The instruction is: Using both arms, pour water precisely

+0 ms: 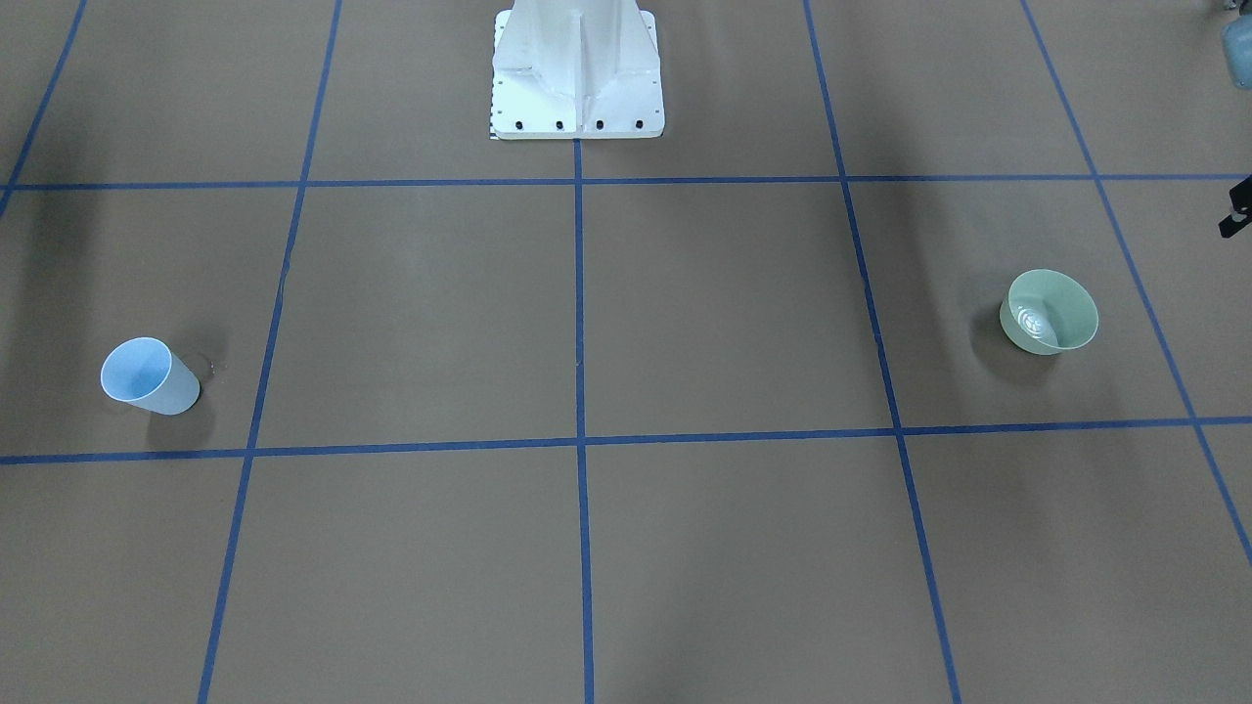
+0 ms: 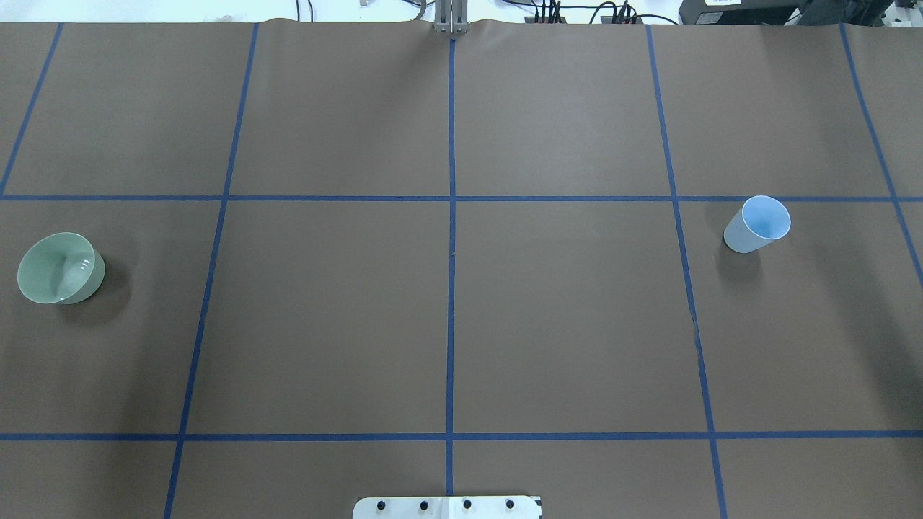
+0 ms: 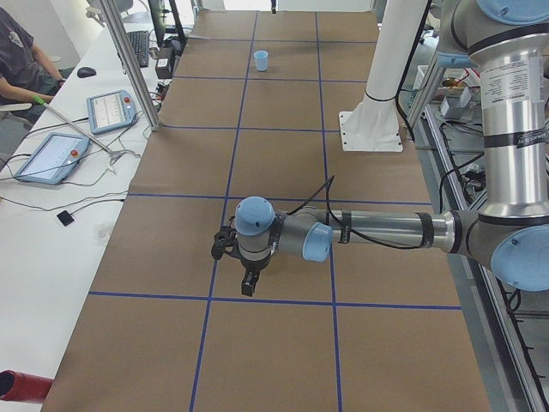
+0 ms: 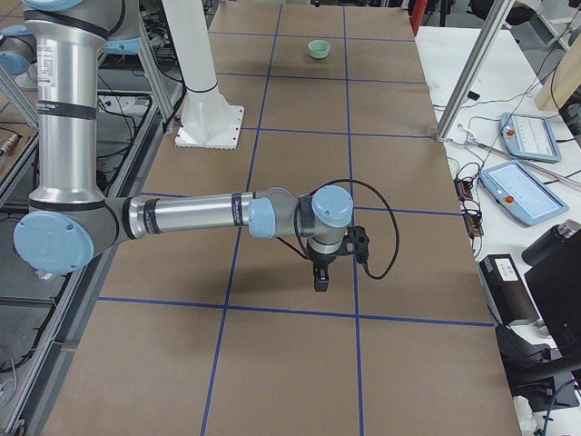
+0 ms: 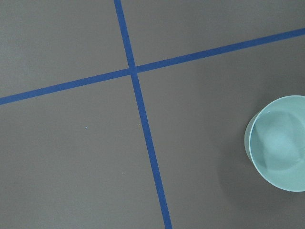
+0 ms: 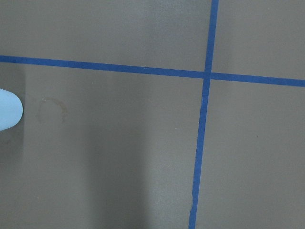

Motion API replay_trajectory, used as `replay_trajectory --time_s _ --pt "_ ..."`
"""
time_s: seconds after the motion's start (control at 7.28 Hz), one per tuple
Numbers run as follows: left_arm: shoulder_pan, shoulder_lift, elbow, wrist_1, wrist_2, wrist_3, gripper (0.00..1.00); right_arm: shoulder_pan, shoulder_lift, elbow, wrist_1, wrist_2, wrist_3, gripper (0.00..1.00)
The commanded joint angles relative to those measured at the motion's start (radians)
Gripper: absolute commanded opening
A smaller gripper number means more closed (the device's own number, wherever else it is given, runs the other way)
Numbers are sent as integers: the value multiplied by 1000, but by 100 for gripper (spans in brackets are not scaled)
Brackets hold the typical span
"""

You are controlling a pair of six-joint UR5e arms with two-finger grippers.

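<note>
A pale green bowl [image 2: 50, 277] stands on the brown table on my left side, also seen as the bowl [image 1: 1071, 308] [image 4: 318, 48] [image 5: 279, 152]. The water [image 1: 1033, 319] shows as shiny ripples inside it. A light blue cup [image 2: 756, 223] stands upright on my right side, its inside looking dry; the cup [image 1: 147, 376] [image 3: 261, 60] pokes in at the right wrist view's left edge [image 6: 8, 114]. My left gripper [image 3: 247, 283] points down beside the bowl's area; my right gripper [image 4: 320, 280] points down near the cup's end. I cannot tell whether either is open or shut.
The white bolted pedestal [image 1: 577, 73] stands at the table's robot side, midway between the two vessels. Blue tape lines [image 2: 451, 216] grid the brown cover. A dried ring stain [image 6: 51, 109] lies beside the cup. A seated person [image 3: 17, 60] and tablets [image 3: 47, 154] are at the side bench.
</note>
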Motion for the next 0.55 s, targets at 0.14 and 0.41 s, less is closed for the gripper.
replay_trajectory --time_s 0.14,0.41 --pt "0 6 5 -30 7 3 100 0 1 -4 0 0 1 100" --pt "-2 14 3 -33 -1 1 100 0 1 -10 0 0 1 100"
